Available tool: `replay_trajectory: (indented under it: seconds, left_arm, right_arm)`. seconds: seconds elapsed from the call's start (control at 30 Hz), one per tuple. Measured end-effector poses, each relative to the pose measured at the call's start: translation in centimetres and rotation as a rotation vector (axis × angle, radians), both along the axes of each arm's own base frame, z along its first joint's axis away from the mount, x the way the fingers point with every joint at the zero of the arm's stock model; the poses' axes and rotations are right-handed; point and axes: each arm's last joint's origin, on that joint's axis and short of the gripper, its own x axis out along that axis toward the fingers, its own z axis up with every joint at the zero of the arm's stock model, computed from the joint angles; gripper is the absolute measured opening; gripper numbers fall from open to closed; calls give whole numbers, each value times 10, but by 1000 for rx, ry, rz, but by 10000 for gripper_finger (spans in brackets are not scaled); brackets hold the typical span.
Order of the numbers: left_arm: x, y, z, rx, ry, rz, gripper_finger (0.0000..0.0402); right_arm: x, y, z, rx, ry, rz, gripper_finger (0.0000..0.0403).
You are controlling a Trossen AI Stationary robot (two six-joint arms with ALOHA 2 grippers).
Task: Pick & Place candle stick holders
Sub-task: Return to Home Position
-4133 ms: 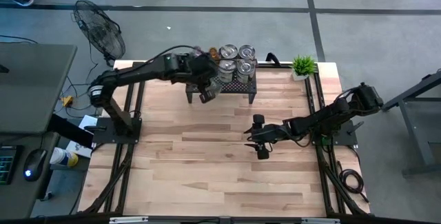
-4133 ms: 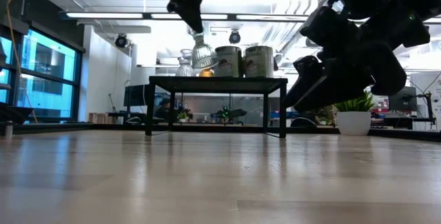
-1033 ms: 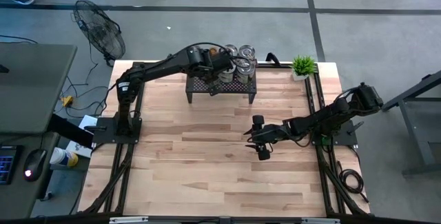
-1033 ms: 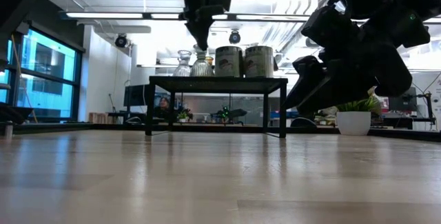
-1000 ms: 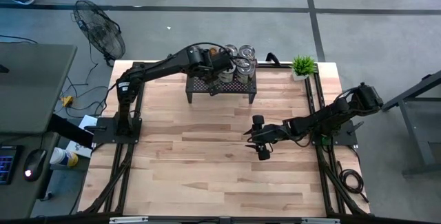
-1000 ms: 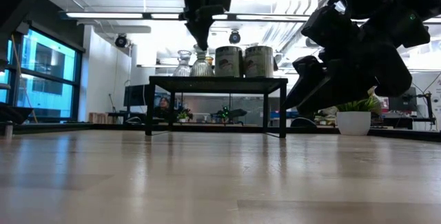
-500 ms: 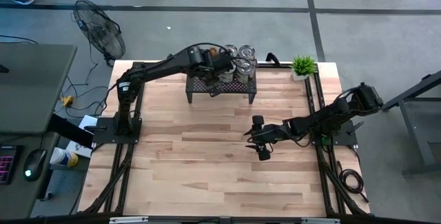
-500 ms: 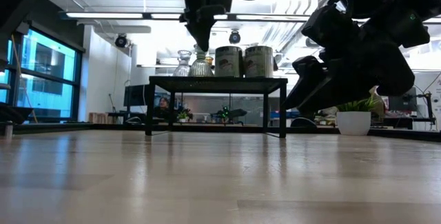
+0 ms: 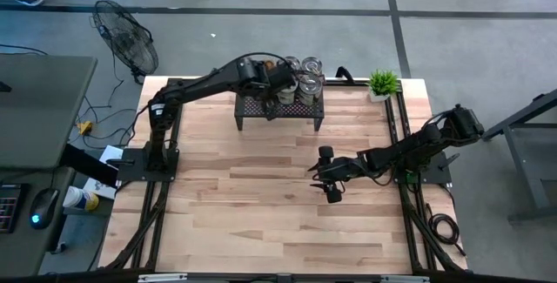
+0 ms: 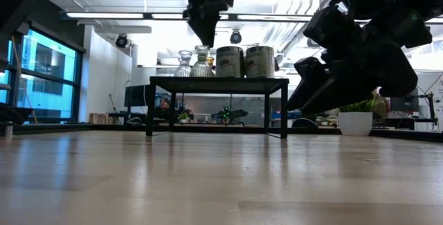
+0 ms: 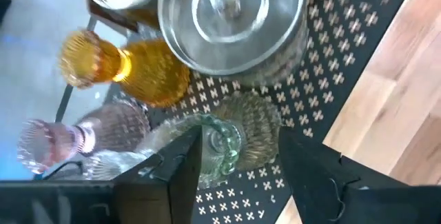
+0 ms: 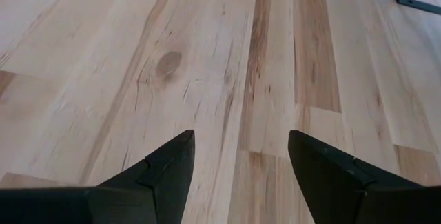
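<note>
On a black perforated stand (image 10: 218, 81) at the table's far side stand four silver-lidded cans and several candle stick holders: an amber one (image 11: 124, 69), a pinkish one (image 11: 76, 138) and a pale green glass one (image 11: 227, 141). The pale green holder (image 10: 201, 64) rests upright on its foot at the stand's near left. My left gripper (image 11: 239, 136) hovers open just above it (image 10: 205, 34), a finger on either side of its top. My right gripper (image 9: 327, 173) hangs open over the bare middle of the table (image 12: 241, 138).
A small potted green plant (image 9: 382, 83) sits at the table's far right corner. The wooden tabletop (image 9: 261, 205) stretches bare in front of the stand. A floor fan (image 9: 126, 39) stands beyond the table's far left corner.
My left gripper has opened and let go of the pale green holder, which stays upright on the stand. The gripper is still just above its top.
</note>
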Motion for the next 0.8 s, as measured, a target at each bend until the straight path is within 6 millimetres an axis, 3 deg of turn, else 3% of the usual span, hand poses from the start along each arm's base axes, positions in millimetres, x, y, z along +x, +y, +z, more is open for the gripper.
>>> replay_trajectory:
  seconds: [0.3,0.47,0.63,0.8]
  left_arm:
    - [-3,-2,20,-10,-69,-16,188]
    - [-8,-4,43,9,-135,-19,188]
    - [-11,-16,65,42,-212,-64,188]
    - [-23,-31,79,47,-246,-124,188]
  right_arm:
    - [0,0,0,1,5,2,226]
    - [-1,0,-1,-2,19,2,226]
    - [-4,-1,-1,-7,40,-7,226]
    - [-12,-4,14,-17,26,-38,226]
